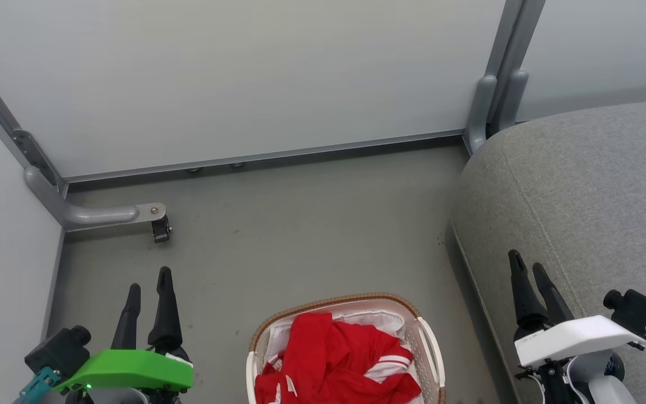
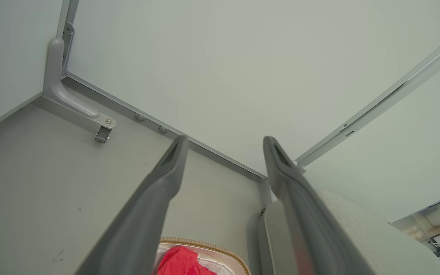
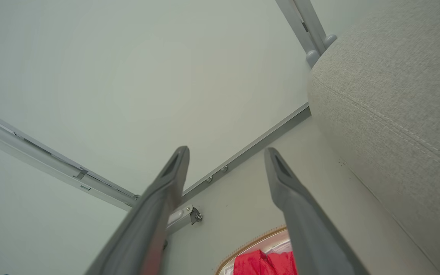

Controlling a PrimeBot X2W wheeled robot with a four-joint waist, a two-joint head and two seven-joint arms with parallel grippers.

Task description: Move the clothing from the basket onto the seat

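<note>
Red clothing [image 1: 340, 359] sits in the basket [image 1: 334, 303] at the bottom centre of the head view, with both grippers wide open and empty.

Pale wall panels [image 1: 244, 73] fill the top of the frame above a grey floor [image 1: 300, 224]. The big grey seat [image 1: 592, 185] takes the right side, its rounded corner and stitched seam facing the floor. The white basket with its brown woven rim stands on the floor just left of the seat. The clothing is bunched inside it on the white liner, with white stripe trim showing. The left gripper [image 1: 149, 279] is at the lower left over bare floor. The right gripper [image 1: 526, 260] is at the lower right over the seat's edge. Each has its fingers spread apart and touches nothing. A metal bracket [image 1: 110, 213] juts from the left wall corner.
</note>
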